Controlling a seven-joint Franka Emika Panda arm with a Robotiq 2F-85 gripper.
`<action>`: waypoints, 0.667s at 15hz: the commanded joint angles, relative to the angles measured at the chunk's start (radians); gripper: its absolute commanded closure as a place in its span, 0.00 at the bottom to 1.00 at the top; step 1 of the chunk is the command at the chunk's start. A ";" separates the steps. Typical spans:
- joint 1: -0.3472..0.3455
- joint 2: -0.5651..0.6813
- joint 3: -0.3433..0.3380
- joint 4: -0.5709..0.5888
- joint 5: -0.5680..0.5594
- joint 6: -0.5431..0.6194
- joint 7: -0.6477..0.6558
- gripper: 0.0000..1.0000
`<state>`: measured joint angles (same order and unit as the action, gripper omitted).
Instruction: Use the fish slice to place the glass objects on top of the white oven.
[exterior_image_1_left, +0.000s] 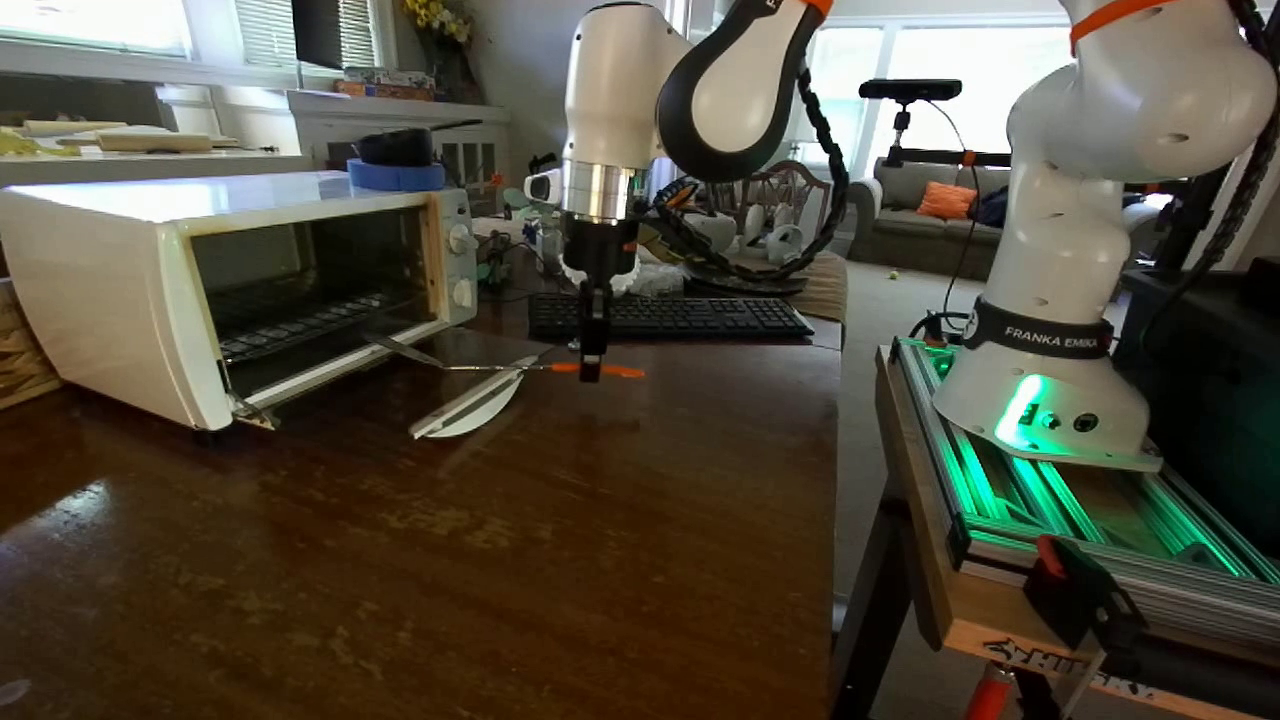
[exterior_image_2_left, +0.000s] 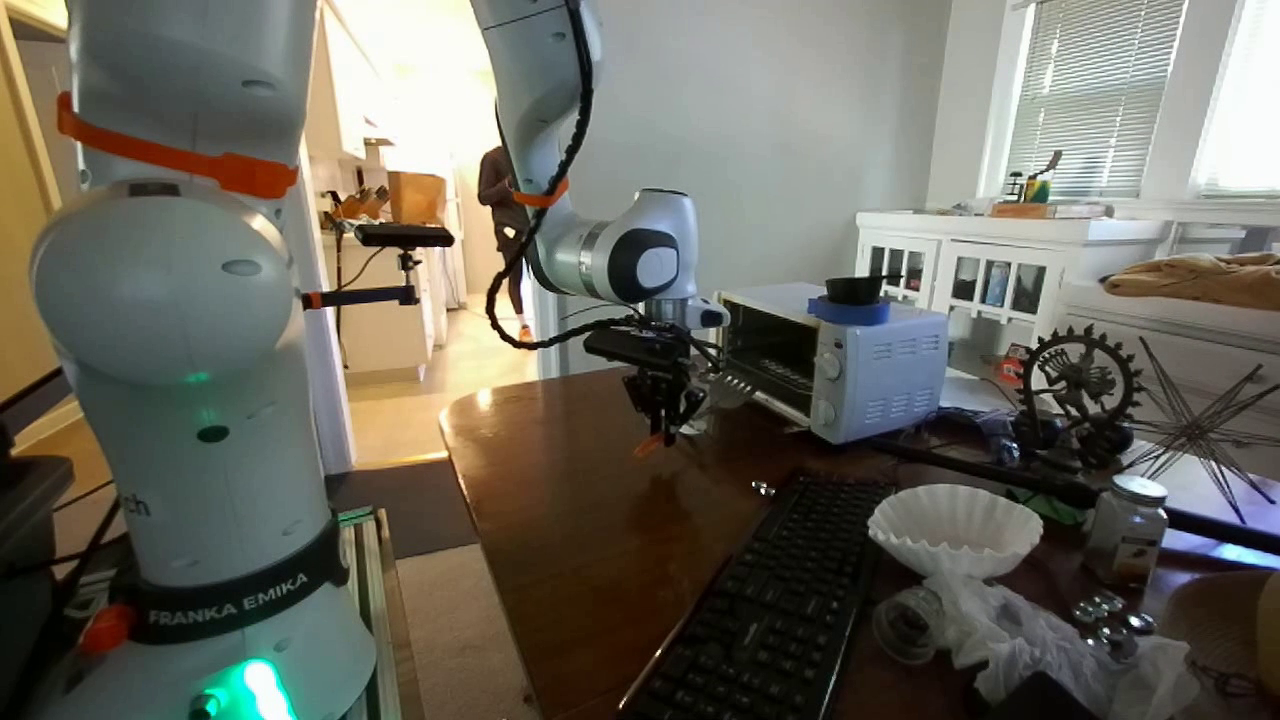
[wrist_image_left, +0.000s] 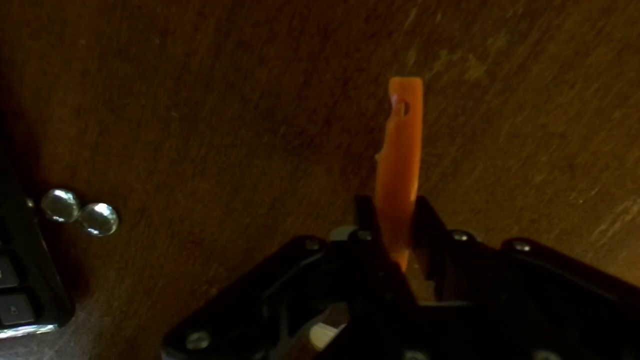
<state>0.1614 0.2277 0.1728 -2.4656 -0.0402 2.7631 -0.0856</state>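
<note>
The gripper (exterior_image_1_left: 590, 372) is over the worktop (exterior_image_1_left: 560, 560), inward from the long edge which faces the robot's base (exterior_image_1_left: 1045, 400). In an exterior view it appears between the rounded corner (exterior_image_2_left: 466, 412) of this worktop and the white oven (exterior_image_2_left: 880, 375). Its two fingers are drawn together as near as the orange handle (wrist_image_left: 402, 155) permits, one finger on each side, so it has hold of the fish slice (exterior_image_1_left: 475, 367). The end of the handle, with a hole, sticks out toward the robot-side edge. On the other side of the gripper, the slotted blade (exterior_image_2_left: 730, 388) reaches away from this edge, toward the oven's open front; whether it touches something, I cannot tell. Two glass pieces (wrist_image_left: 99, 219) lie on the worktop, just beside a corner of the keyboard (exterior_image_2_left: 780, 590).
</note>
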 joint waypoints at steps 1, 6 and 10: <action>-0.008 -0.002 0.007 0.005 0.008 -0.009 -0.016 0.94; -0.007 -0.125 0.013 -0.033 0.006 -0.056 -0.030 0.94; 0.008 -0.275 0.019 -0.075 0.010 -0.191 -0.030 0.94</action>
<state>0.1628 0.0916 0.1818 -2.4789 -0.0403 2.6786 -0.1019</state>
